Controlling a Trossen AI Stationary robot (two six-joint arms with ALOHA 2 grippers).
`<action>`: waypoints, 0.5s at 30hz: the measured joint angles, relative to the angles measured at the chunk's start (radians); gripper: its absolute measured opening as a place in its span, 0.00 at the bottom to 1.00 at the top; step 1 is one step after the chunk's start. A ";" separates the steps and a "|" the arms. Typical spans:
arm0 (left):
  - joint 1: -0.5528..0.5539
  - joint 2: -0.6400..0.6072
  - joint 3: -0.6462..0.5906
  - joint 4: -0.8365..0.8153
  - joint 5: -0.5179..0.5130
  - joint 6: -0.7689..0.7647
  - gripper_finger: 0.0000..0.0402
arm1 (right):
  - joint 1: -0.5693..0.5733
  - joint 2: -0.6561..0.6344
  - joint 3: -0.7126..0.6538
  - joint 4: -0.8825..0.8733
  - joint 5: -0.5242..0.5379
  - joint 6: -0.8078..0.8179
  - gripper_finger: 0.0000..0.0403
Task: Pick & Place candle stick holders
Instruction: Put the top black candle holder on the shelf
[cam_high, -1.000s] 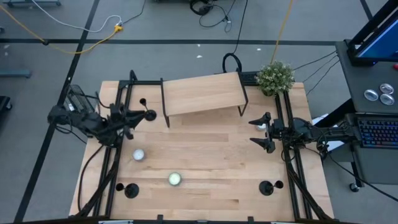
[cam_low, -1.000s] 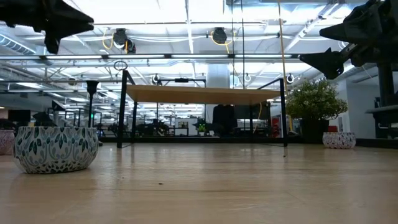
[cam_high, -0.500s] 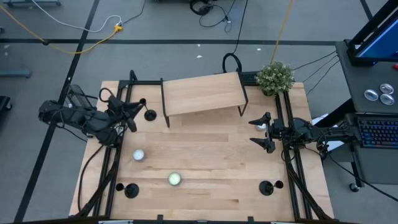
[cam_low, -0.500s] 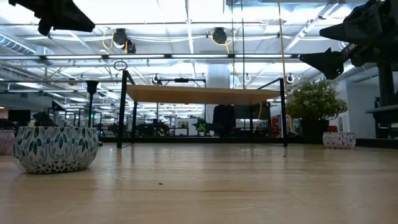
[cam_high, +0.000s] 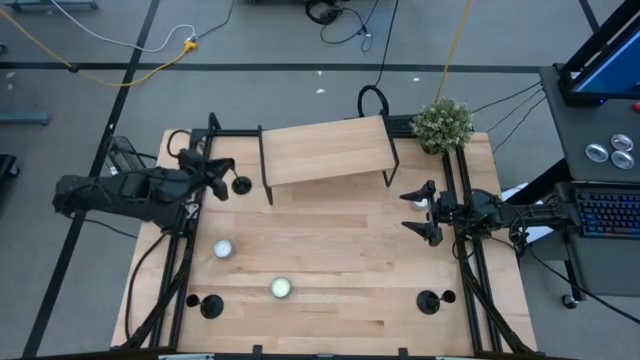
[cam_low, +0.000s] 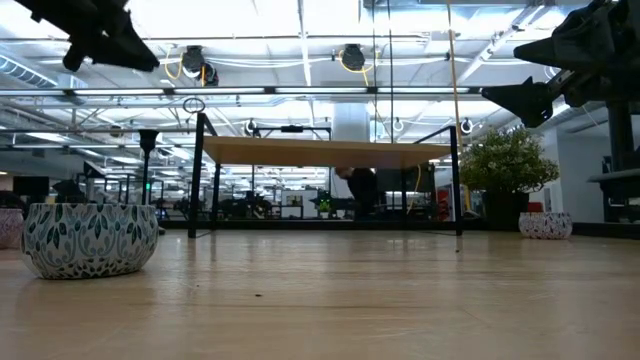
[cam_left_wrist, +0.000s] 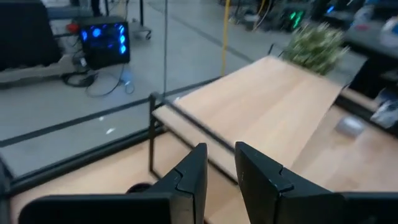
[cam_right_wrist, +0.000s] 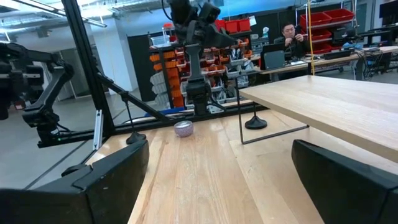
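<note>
Where the low view looks across the tabletop (cam_high: 340, 240), a small patterned cup (cam_low: 90, 238) stands near the left edge and a second (cam_low: 545, 224) stands far off under the plant (cam_low: 505, 160). A sliver of a third shows at the frame's edge. What is inside them cannot be seen from that height. From above, two round white candles show: one (cam_high: 222, 249) off to the side of the left hand (cam_high: 219, 178), and another (cam_high: 279, 288) further the same way.

There are three black candle holders. Each has a flat round base with a thin short stem rising from it. One holder (cam_high: 240, 184) sits just ahead of the left hand's fingertips, apart from them and close to a leg of the raised wooden shelf (cam_high: 325, 150). In the right wrist view it stands upright beside that leg. The second holder (cam_high: 210, 305) is well off to the side of the left hand, beyond the first candle. The third holder (cam_high: 428, 301) is off to the side of the right hand (cam_high: 424, 213), well apart from it.

The left hand is raised above the tabletop. Its two fingers (cam_left_wrist: 186, 183) are nearly clenched, with only a narrow gap between them, and they grasp nothing. The right hand waits above its own side of the tabletop. It is spread wide and empty.
</note>
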 joint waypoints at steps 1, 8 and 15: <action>0.020 0.012 0.000 -0.021 0.023 -0.020 0.21 | 0.000 0.000 0.000 0.000 0.000 0.000 0.97; 0.083 0.050 0.000 -0.243 0.217 -0.146 0.21 | 0.000 0.000 0.000 0.000 -0.003 0.000 0.97; 0.084 0.048 0.000 -0.281 0.217 -0.196 0.21 | 0.000 0.000 0.000 0.000 -0.003 0.000 0.97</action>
